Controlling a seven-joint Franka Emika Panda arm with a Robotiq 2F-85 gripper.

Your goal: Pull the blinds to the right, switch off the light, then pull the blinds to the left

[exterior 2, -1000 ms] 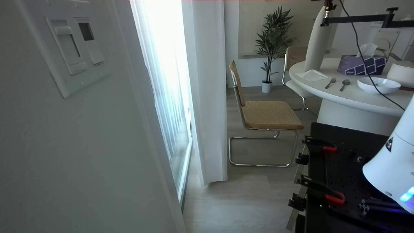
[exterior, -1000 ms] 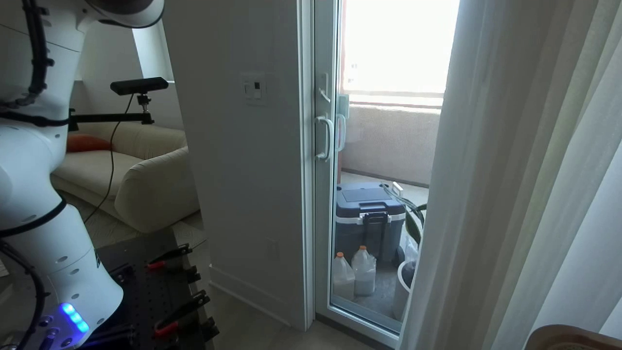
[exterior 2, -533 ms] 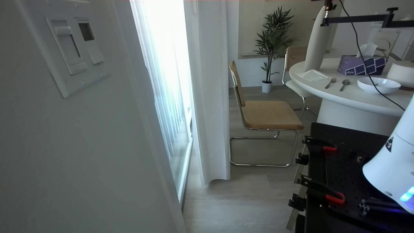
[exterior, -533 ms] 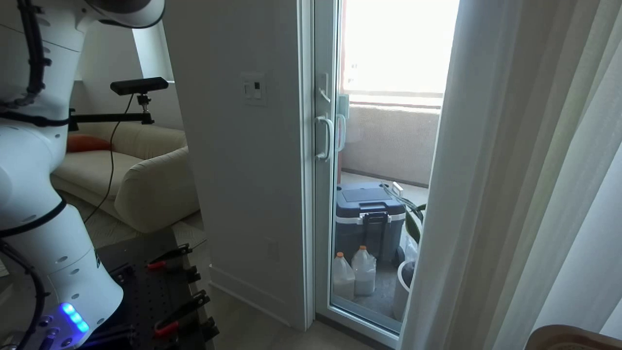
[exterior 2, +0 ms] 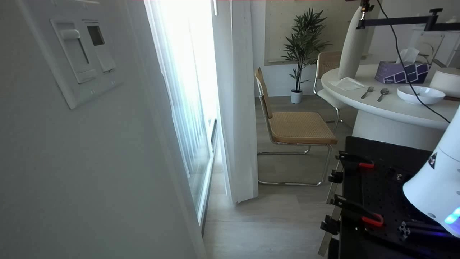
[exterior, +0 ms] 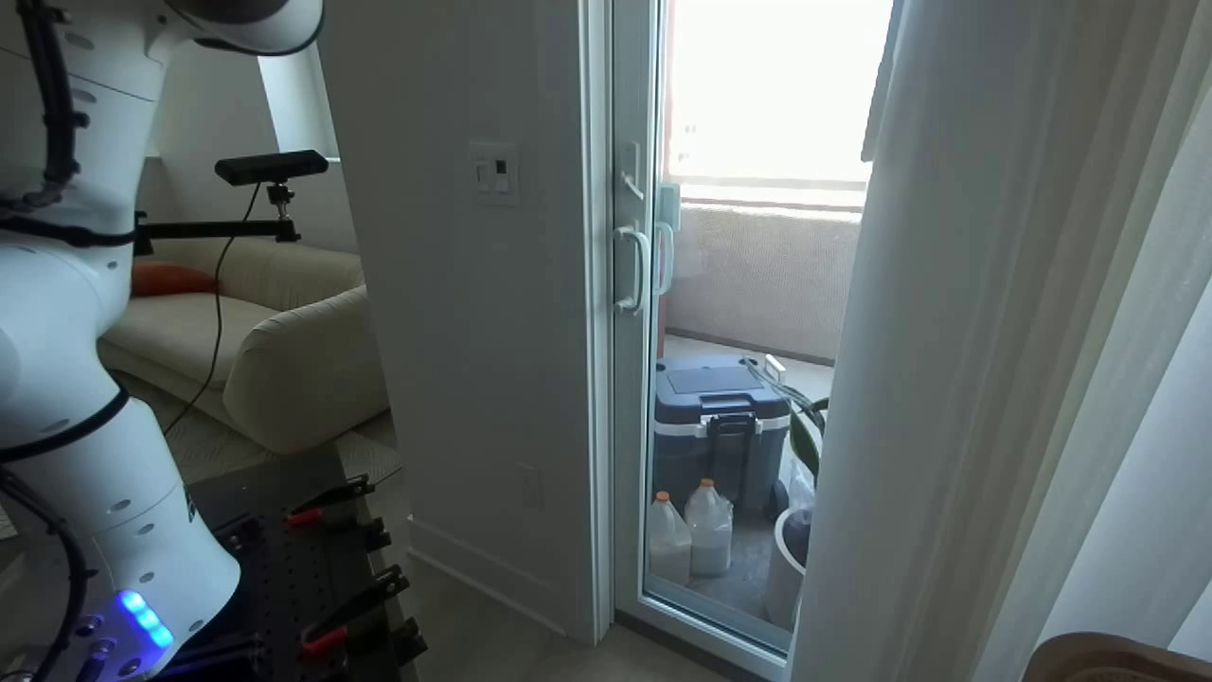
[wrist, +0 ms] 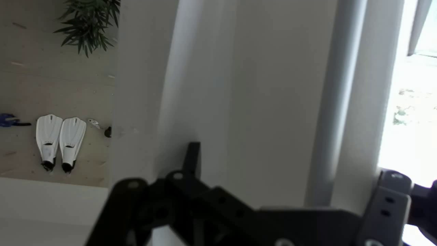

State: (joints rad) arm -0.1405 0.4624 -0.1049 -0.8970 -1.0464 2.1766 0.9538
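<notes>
Indoors, dim apart from strong daylight. Nearest in the wrist view, holds the gripper [wrist: 288, 160] with fingers [wrist: 193, 159] well apart, clamped on nothing visible. Faces the blinds [wrist: 273, 102] just ahead, filling that gap and spreading past the finger on that view's left, with pleats lengthwise across the line from finger to finger. Cannot tell whether touching or just short. Seems at the stage of lining up for the first pull, away from the glass door [exterior: 632, 379], partly uncovered beside the blinds in an exterior view; probably needs both fingers around the folds, or risks slipping off. Farther away, beside the door and well apart from the blinds, presumably leaves the light switch [exterior: 494, 173] on the wall [exterior: 483, 360] for later.
</notes>
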